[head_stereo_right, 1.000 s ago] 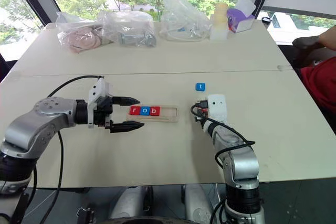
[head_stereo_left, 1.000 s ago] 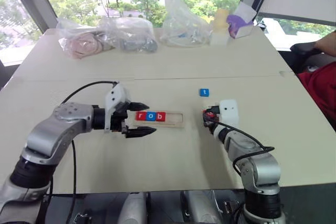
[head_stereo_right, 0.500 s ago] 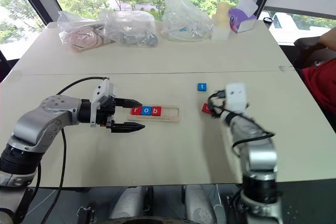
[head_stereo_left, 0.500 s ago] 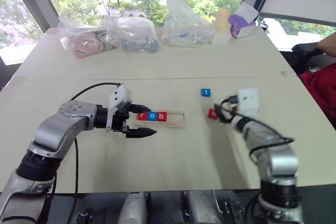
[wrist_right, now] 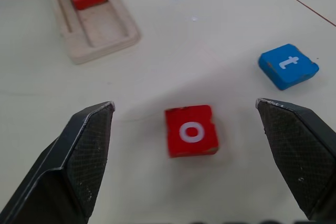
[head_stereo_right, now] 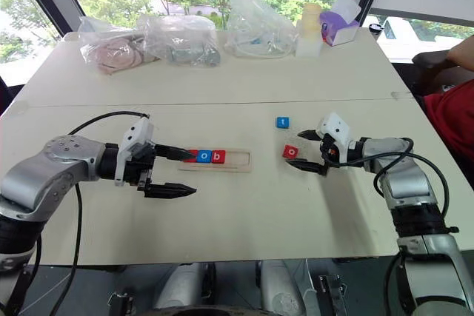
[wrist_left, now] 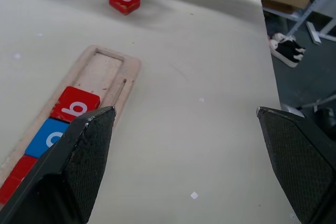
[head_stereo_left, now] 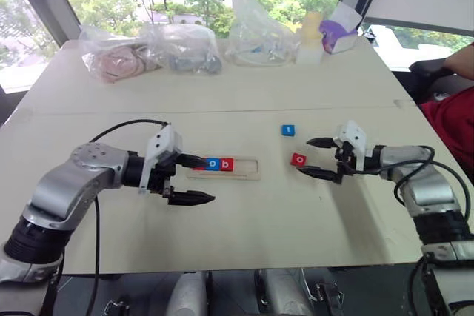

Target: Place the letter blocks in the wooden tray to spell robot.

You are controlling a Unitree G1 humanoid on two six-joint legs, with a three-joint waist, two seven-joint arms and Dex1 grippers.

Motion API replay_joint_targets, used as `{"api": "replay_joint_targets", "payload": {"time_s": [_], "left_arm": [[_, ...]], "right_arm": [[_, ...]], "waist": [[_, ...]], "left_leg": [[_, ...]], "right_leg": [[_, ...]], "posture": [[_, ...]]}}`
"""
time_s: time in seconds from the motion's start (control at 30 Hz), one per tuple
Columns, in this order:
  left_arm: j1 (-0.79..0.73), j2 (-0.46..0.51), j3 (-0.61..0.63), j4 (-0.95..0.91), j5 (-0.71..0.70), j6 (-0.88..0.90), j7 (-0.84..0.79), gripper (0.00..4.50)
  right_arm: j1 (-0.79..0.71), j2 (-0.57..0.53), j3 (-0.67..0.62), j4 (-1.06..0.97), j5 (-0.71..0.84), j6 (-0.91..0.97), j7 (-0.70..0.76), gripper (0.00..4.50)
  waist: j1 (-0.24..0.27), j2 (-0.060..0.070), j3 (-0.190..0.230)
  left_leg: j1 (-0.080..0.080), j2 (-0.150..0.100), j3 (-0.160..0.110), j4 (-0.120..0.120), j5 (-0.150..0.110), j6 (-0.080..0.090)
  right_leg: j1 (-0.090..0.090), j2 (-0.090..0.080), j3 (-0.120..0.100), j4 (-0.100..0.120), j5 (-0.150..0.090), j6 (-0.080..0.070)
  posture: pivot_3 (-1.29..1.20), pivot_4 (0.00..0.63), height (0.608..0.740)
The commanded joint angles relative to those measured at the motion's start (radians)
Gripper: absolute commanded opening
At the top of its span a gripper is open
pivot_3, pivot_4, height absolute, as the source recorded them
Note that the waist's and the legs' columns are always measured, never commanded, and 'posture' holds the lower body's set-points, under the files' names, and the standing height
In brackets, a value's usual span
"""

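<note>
Step in hand: the right gripper [wrist_right: 185, 145] lines up on the red "o" block [wrist_right: 191, 130], its two black fingers spread wide and empty on either side of the tile, which lies flat on the table [head_stereo_left: 244, 234].
Doing it well: judging by the wrist view, the tile sits skewed to the fingers, so a small turn of the wrist to square the pads to two opposite edges looks wise; a low, level descent should let the pads catch the thin sides rather than slide over the top.
Where it must go: the wooden tray [head_stereo_left: 250, 176], whose bare far end has room after the red "b" block [head_stereo_left: 227, 164].
Left gripper [head_stereo_left: 196, 179]: released, fingers wide apart, hovering at the tray's filled end and holding nothing.
Tray so far: a red tile mostly hidden by the left finger, then the blue "o" block [head_stereo_left: 213, 163], then the "b", lying flat in the slot side by side.
Still loose: the blue "t" block [head_stereo_left: 287, 130], just beyond the red "o" and apart from it.
Look of the blocks: small flat squares with white lowercase letters.
</note>
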Motion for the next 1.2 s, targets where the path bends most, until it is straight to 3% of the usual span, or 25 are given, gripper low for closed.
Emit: {"api": "replay_joint_targets", "payload": {"time_s": [0.03,0.27,0.37,0.5,0.53,0.73,0.83,1.0,1.2], "left_arm": [[0.024,0.017,0.053,-0.054,-0.023,0.014,0.026,4.50],[0.046,0.018,0.071,-0.076,-0.024,0.023,0.058,4.50],[0.049,0.020,0.076,-0.079,-0.027,0.027,0.064,4.50],[0.050,0.028,0.081,-0.069,-0.028,0.024,0.062,4.50],[0.049,0.031,0.079,-0.064,-0.026,0.022,0.058,4.50],[0.061,0.072,0.062,-0.017,0.028,-0.019,0.035,4.50],[0.063,0.089,0.079,0.003,0.037,-0.027,0.029,4.50],[0.103,0.160,0.118,0.016,0.037,-0.030,-0.006,4.50],[0.134,0.158,0.165,-0.025,-0.001,-0.004,0.013,4.50]], "right_arm": [[-0.040,0.025,0.013,0.099,-0.022,-0.076,0.016,4.49],[-0.074,0.084,0.029,0.262,-0.061,-0.153,0.000,4.49],[-0.074,0.094,0.022,0.291,-0.055,-0.167,0.000,3.59],[-0.058,0.090,0.014,0.273,-0.045,-0.172,0.017,1.45],[-0.049,0.089,0.011,0.250,-0.035,-0.170,0.030,1.18],[-0.045,0.136,0.027,-0.103,0.031,-0.008,-0.011,1.21],[-0.055,0.173,0.090,-0.221,-0.014,0.074,-0.064,1.21],[-0.079,0.267,0.212,-0.259,-0.093,0.126,-0.149,1.21],[-0.100,0.313,0.282,-0.233,-0.143,0.127,-0.182,1.21]], "waist": [[0.002,0.000,0.000],[0.001,0.000,0.000],[0.001,0.000,0.000],[0.001,0.000,0.000],[0.001,0.000,0.000],[-0.004,0.002,0.001],[-0.002,0.002,0.001],[0.002,0.001,0.001],[0.006,0.001,0.001]], "left_leg": [[0.000,0.000,0.000,0.000,0.000,0.000],[0.000,0.000,-0.001,0.000,0.000,0.000],[0.001,0.000,-0.001,0.000,0.000,0.000],[0.002,0.000,-0.001,0.000,0.000,0.000],[0.002,0.000,-0.001,0.000,0.000,0.000],[0.002,0.000,-0.001,0.000,0.000,0.000],[0.002,0.001,-0.001,0.000,0.000,0.000],[0.001,0.000,-0.002,-0.001,0.000,0.000],[-0.002,-0.001,-0.001,0.000,0.000,0.000]], "right_leg": [[0.000,0.000,0.000,0.000,0.000,0.000],[0.000,-0.001,0.000,0.001,0.000,0.000],[0.002,-0.001,0.000,0.001,0.000,0.000],[0.002,-0.001,0.000,0.001,0.000,0.000],[0.002,-0.001,0.000,0.001,0.000,0.000],[0.001,-0.001,0.000,0.002,0.000,0.000],[0.001,0.000,0.000,0.003,0.000,0.000],[0.000,-0.001,-0.001,0.002,0.000,0.000],[-0.002,-0.003,-0.001,0.002,0.000,0.000]], "posture": [[0.00,0.150,0.735],[0.00,0.150,0.735],[0.00,0.150,0.735],[0.00,0.150,0.735],[0.00,0.150,0.735],[0.00,0.150,0.735],[0.00,0.150,0.735],[0.00,0.150,0.735],[0.00,0.150,0.735]]}}
